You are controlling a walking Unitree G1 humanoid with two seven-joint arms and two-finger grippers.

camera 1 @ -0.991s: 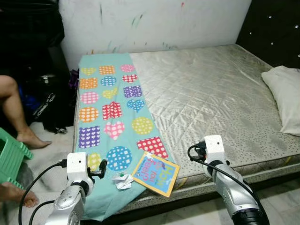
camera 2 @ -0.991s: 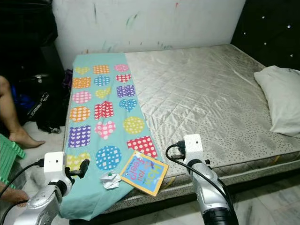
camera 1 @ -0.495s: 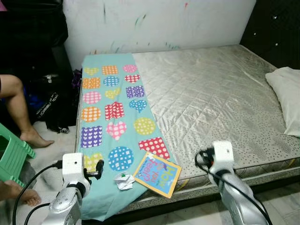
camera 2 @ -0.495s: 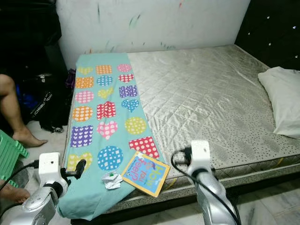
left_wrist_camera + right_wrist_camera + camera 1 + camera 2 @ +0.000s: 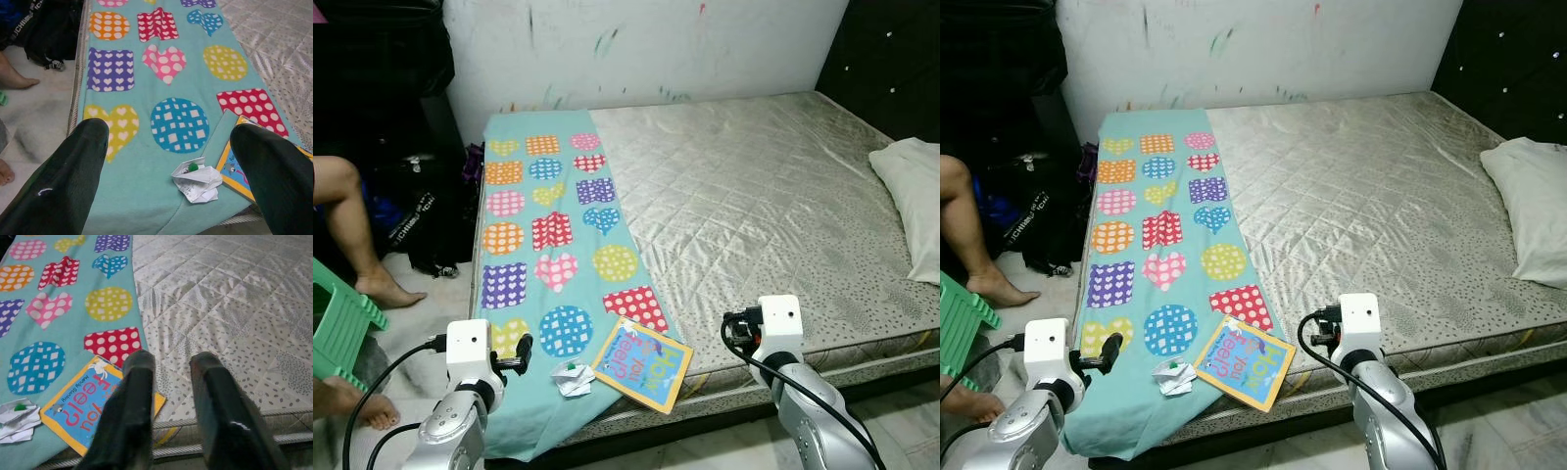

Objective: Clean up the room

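Bare quilted mattress [image 5: 754, 206] against the marked wall, sheetless, likely stripped for tidying. Pillow [image 5: 913, 196] pushed to the far right end by the dark headboard. Teal blanket [image 5: 548, 245] with hearts and dotted shapes laid lengthwise down the left strip of the bed, near end drooping over the edge. Children's book [image 5: 642, 362] flat at the near edge, half on the blanket and half on the mattress, corner overhanging: probably dropped, not shelved. Crumpled paper scrap [image 5: 572, 378] with a green fleck just beside the book, on the blanket, looking like rubbish to bin. Black bag [image 5: 421, 220] on the floor left of the bed, beside a seated person's leg [image 5: 352, 235]. Left pincer [image 5: 171, 161] spread wide, framing the paper scrap, but held still well above the bed, not lined up for it. Right pincer [image 5: 168, 396] narrowly parted, empty, hanging over the bed edge near the book.
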